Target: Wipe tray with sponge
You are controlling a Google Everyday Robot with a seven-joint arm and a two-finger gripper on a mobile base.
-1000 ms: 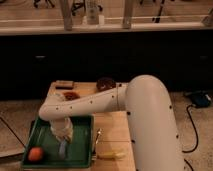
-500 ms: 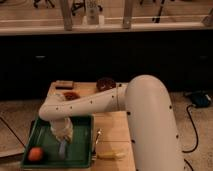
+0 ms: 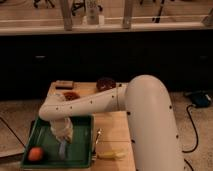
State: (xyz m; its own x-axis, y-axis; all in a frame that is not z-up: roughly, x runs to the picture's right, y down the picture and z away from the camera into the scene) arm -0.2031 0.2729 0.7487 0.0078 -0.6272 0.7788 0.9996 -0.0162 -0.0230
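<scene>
Arm reaching down into tray, hand over sponge.

Tray (image 3: 82, 154) sits at front-left of counter (image 3: 114, 124), long axis running near-to-far. Hand (image 3: 62, 134) is low inside tray, pointing down; can't tell if fingers spread or pinched. Sponge (image 3: 62, 149) is just below hand on tray floor, approx mid-tray, long axis pointing near-to-far along w/ tray; can't tell if hand touches it. Orange fruit (image 3: 34, 154) in tray's near-left corner, apart from sponge. Banana (image 3: 111, 155) on counter just right of tray.

Green tray (image 3: 45, 156) lies flat at 7 o'clock on the table. Gripper (image 3: 62, 141) hangs over its middle; pale sponge (image 3: 63, 149) below it.
</scene>
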